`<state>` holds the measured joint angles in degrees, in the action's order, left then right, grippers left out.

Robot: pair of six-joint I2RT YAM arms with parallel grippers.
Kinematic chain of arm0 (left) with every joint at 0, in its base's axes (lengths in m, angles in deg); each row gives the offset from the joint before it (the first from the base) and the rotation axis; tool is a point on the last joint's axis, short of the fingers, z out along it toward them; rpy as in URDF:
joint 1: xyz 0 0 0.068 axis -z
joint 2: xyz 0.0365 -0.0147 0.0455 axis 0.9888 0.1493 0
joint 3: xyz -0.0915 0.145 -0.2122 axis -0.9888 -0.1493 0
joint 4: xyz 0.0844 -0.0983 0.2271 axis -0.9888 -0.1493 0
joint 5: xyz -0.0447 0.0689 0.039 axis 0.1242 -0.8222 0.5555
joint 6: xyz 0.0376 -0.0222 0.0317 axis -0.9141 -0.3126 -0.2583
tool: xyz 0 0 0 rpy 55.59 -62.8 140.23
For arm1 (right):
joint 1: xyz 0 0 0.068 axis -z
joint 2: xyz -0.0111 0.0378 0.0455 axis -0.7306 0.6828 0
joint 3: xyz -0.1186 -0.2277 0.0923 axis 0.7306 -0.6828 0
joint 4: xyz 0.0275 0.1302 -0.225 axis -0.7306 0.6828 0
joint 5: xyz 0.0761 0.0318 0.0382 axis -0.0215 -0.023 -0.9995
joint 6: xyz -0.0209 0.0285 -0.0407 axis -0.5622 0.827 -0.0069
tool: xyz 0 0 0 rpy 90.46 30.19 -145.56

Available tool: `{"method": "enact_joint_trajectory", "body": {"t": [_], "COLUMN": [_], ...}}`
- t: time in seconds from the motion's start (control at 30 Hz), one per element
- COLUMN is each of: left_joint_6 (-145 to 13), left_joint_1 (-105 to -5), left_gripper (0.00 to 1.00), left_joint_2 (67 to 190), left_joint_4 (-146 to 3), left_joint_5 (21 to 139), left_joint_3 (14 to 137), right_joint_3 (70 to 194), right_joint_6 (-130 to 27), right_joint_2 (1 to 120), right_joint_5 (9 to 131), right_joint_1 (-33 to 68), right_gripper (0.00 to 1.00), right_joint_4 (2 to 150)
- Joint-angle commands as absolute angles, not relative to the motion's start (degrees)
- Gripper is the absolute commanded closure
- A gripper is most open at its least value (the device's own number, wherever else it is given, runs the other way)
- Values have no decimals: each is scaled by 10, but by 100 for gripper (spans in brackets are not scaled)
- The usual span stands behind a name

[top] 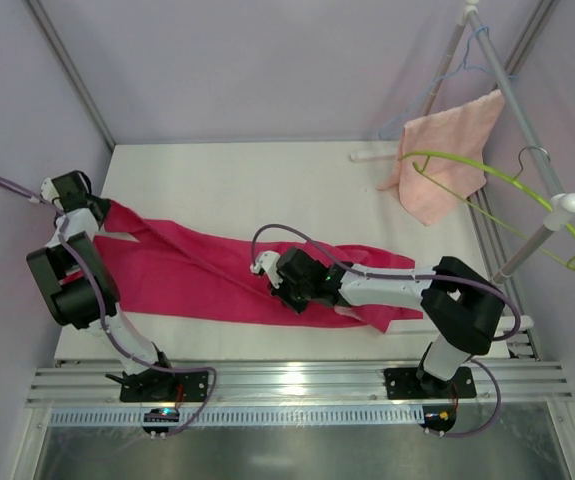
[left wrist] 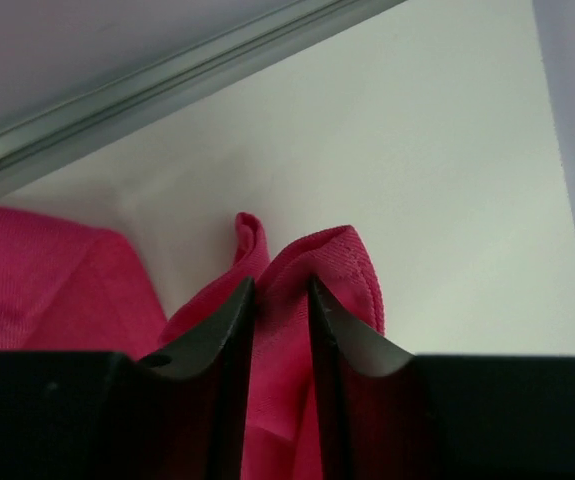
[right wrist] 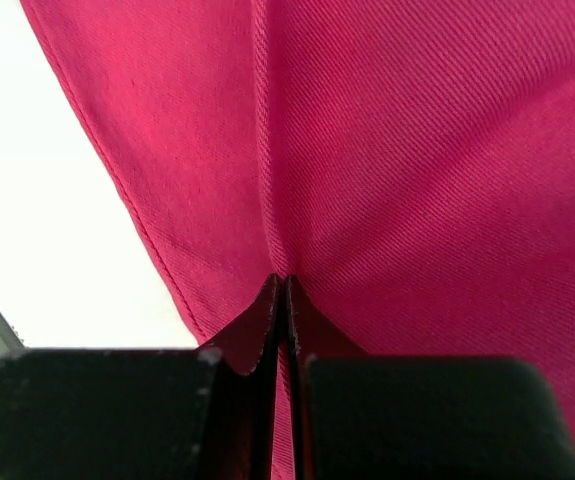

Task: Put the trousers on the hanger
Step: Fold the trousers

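**Holding the trousers at two points, left end raised**

The right gripper (right wrist: 284, 285), near the centre, is pinched tight on a fold of the trousers (top: 197, 265); the left gripper (left wrist: 282, 290), at nine o'clock, holds a bunched end loosely between its jaws; the magenta trousers lie along the table (top: 267, 180) from nine o'clock towards four; the lime-green hanger (top: 487, 171) hangs on a rack at two o'clock, well apart, beside a salmon towel (top: 447, 150). The step in hand seems to be securing the grasp; next, the left arm must lay its end of the cloth down on the table.
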<state>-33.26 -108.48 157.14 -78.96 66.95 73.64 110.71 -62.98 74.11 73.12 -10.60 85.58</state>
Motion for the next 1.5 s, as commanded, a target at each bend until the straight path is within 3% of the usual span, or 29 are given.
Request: {"method": "enact_joint_trajectory", "body": {"t": [0.0,0.1,0.4,0.57,0.7,0.87,1.07,1.17,1.27,1.3,1.4,1.47], "left_joint_6": [-295,-300,-292,-295,-275,-247,-238,-241,-247,-252,-273,-298], "left_joint_1": [-1091,-1073,-1006,-979,-978,-984,-988,-991,-996,-996,-996,-996], "left_gripper": [70,54,35,32,22,22,22,29,57,77,97,99], "left_joint_2": [1506,1480,1395,1368,1353,1394,1453,1474,1473,1468,1425,1403], "left_joint_4": [-816,-852,-989,-1069,-1027,-960,-951,-938,-946,-953,-982,-997], "left_joint_5": [647,629,544,530,535,618,600,610,629,628,606,580], "left_joint_3": [716,704,680,664,605,598,625,632,645,651,678,693], "right_joint_3": [1080,1059,1027,1024,1021,1008,998,1000,1004,1006,1011,1014], "right_joint_6": [-584,-581,-569,-561,-559,-554,-544,-545,-547,-547,-544,-537], "right_joint_2": [729,722,705,708,706,700,696,698,700,700,702,700], "right_joint_5": [700,697,699,697,697,700,698,701,703,705,711,712], "right_joint_1": [-114,-116,-118,-120,-126,-129,-133,-134,-134,-134,-133,-133], "right_gripper": [96,96,96,96,96,96,96,96,96,96,96,96], "right_joint_4": [788,772,754,754,736,729,722,722,726,728,734,738]}}
